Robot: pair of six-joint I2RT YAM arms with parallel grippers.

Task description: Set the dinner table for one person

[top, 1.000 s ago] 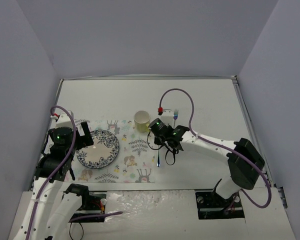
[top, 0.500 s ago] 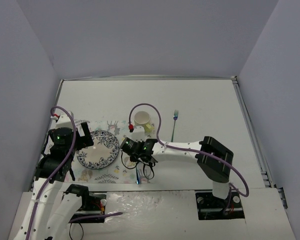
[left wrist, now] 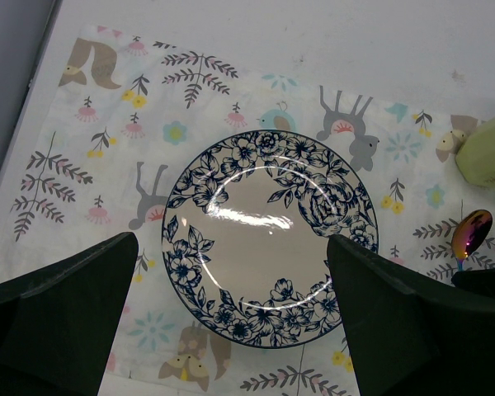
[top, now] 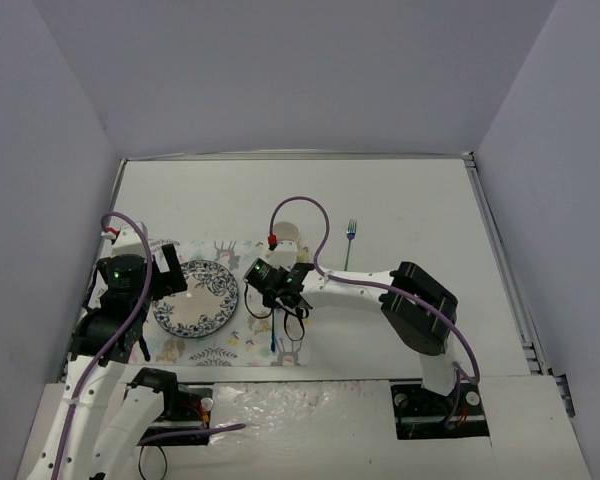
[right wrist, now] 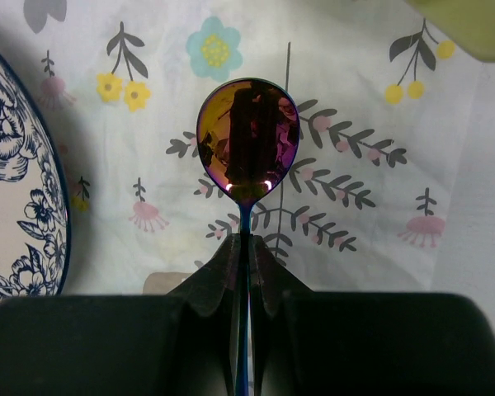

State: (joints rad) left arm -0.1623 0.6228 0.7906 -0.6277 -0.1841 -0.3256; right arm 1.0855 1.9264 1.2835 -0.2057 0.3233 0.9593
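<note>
Top external view: the white desk [top: 410,200] spans the walled cell. A floral placemat [top: 220,345] lies on its near-left part and carries a blue-patterned plate [top: 195,298]. The left jaws hang wide apart above the plate. Right of it, the right jaws are clamped on an iridescent spoon [right wrist: 247,140]. Farther back stand a pale cup [top: 287,236], then a fork [top: 349,245].

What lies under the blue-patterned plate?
The plate rests on the animal-print placemat, which lies on the white dinner table. The mat's pattern directly beneath the plate is covered.
</note>
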